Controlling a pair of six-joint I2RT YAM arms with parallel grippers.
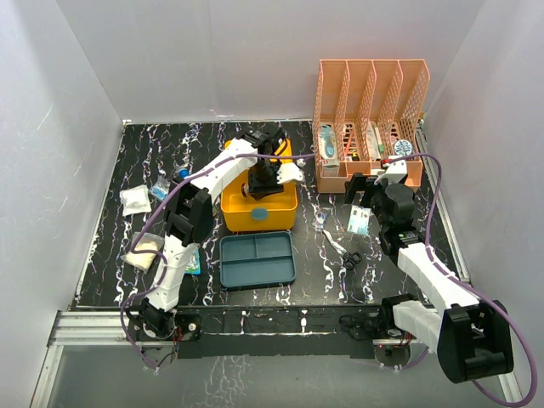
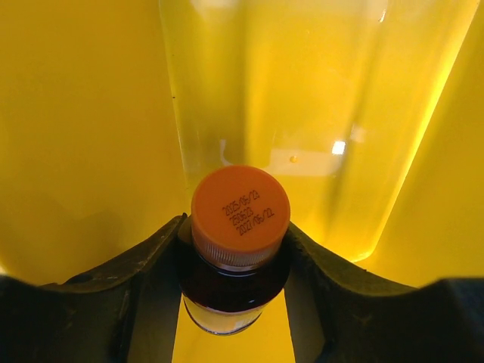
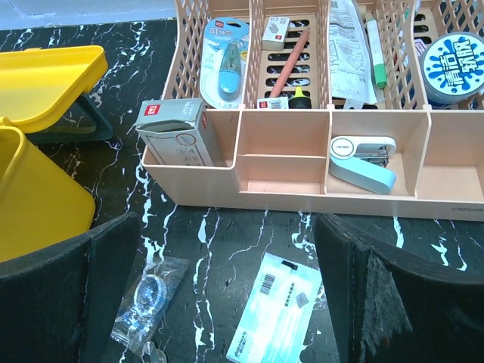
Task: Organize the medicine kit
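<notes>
1. The left hand [image 2: 236, 255] is closed on a brown bottle [image 2: 227, 291]. It grips just below the orange cap [image 2: 240, 215], so the bottle hangs upright and can go in base first.
2. Hand and bottle are down inside the medicine kit [image 1: 259, 212], with yellow walls all round them in the wrist view. The kit stands near the middle of the surface, and its lid [image 3: 45, 72] is tipped back toward the far edge to leave the mouth free. I cannot tell whether the bottle's base touches the kit's floor.
3. The teal insert tray [image 1: 257, 259] lies outside the kit, just in front of it on the near-edge side. It was probably taken out so that tall items can go into the deep well first.
4. The right hand [image 3: 227, 302] is wide open and holds nothing. It hovers well clear of the table near the orange file rack [image 3: 302, 170], above a blue-and-white packet [image 3: 276, 314] and a clear bag [image 3: 147, 299].
5. Loose pouches [image 1: 136, 198] lie toward the surface's left edge, not yet packed.
</notes>
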